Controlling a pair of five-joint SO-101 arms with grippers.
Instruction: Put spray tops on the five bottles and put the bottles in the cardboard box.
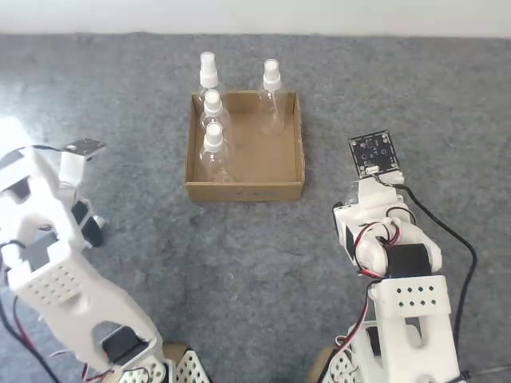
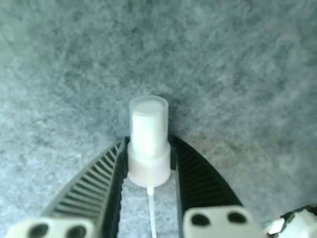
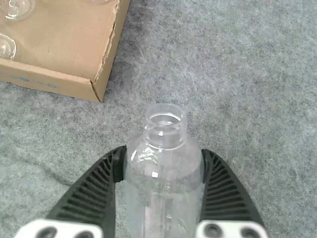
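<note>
My left gripper point(image 2: 148, 144) is shut on a white spray top point(image 2: 147, 134), whose thin dip tube point(image 2: 150, 210) runs back between the fingers. It is down at the grey carpet. My right gripper point(image 3: 162, 154) is shut on a clear bottle point(image 3: 164, 148) with an open neck and no top, just off a corner of the cardboard box point(image 3: 74, 49). From above, the cardboard box point(image 1: 287, 179) lies at the middle back and holds several clear bottles with white spray tops point(image 1: 214, 137). The left arm point(image 1: 48, 239) stands to the box's left, the right arm point(image 1: 391, 255) to its right.
Grey carpet point(image 1: 255, 263) covers the whole table. A wide strip of it lies bare between the two arms in front of the box. A pale wall edge point(image 1: 255, 16) runs along the back.
</note>
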